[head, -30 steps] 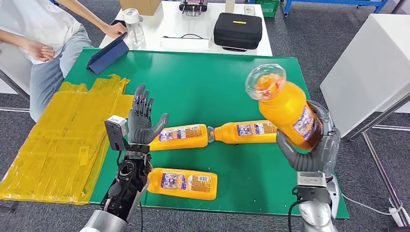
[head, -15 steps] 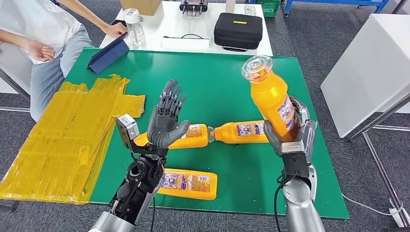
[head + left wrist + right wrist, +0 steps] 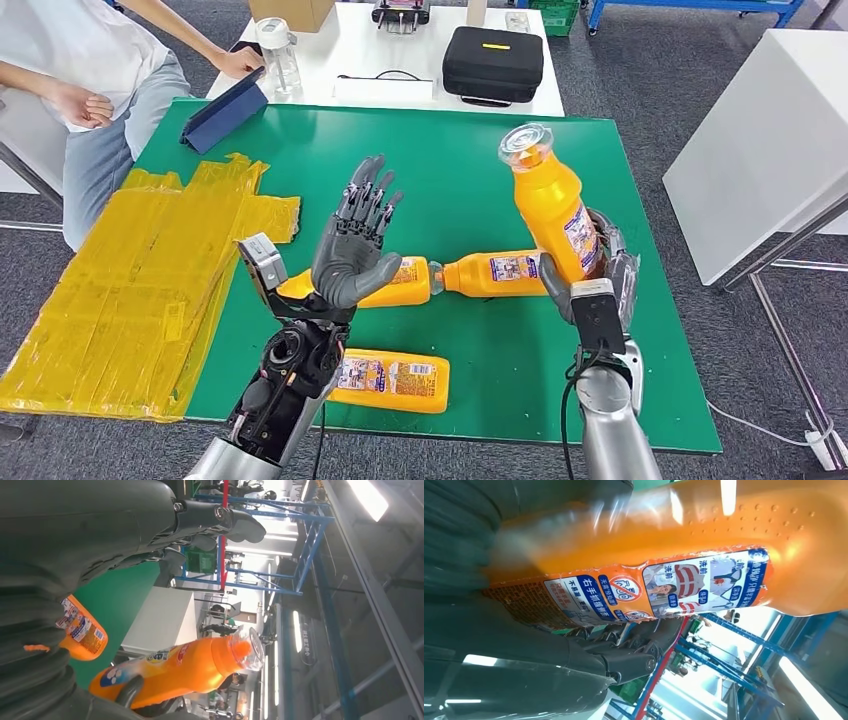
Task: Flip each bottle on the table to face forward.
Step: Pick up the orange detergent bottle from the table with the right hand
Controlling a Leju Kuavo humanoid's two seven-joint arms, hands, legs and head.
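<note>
Starting at the table's left edge, the yellow plastic sheeting [image 3: 130,300] lies crumpled across the green table [image 3: 450,150] and plays no part in the job. Next, the left hand [image 3: 350,255] is raised above the middle of the table with fingers [image 3: 368,200] spread wide, holding nothing. Partly behind it lies the left lying bottle [image 3: 400,283], on its side in mid-table. Nearer the front edge lies the front bottle [image 3: 390,380], also flat on its side, label up. Touching the base of the left lying bottle with its cap is the middle lying bottle [image 3: 505,272], flat as well, running towards the right edge. Then the action: the right hand [image 3: 590,275] grips the held bottle [image 3: 550,205] around its lower body, lifted clear of the table, cap uppermost and tilted a little; the right wrist view shows dark fingers wrapped under the printed label. My read is that the task is in an early or middle stage: one bottle is in the air being turned, three are on the table, and whether any of them already faces forward I cannot tell. The held bottle needs setting down.
</note>
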